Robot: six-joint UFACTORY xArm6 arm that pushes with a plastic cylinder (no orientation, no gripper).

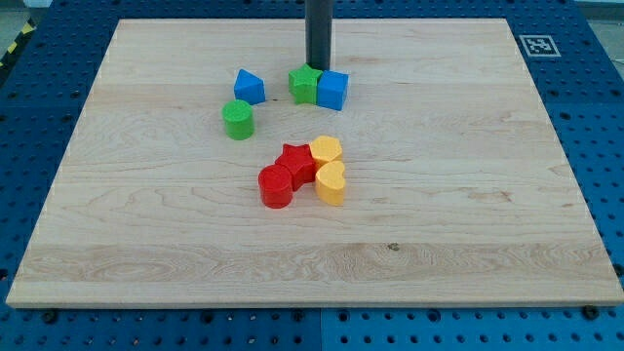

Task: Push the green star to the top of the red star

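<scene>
The green star (pixel 304 84) lies near the view's top centre, touching a blue cube (pixel 332 90) on its right. The red star (pixel 295 159) lies below it, mid-board, packed between a red cylinder (pixel 276 186) at its lower left and two yellow blocks (pixel 326 151) (pixel 331 182) on its right. My tip (pixel 318 64) stands just above the green star and the blue cube, right behind the place where they meet.
A blue triangular block (pixel 249 87) lies left of the green star. A green cylinder (pixel 238 119) lies below that block. The wooden board (pixel 468 195) rests on a blue perforated table. A fiducial tag (pixel 537 45) sits at the board's top right corner.
</scene>
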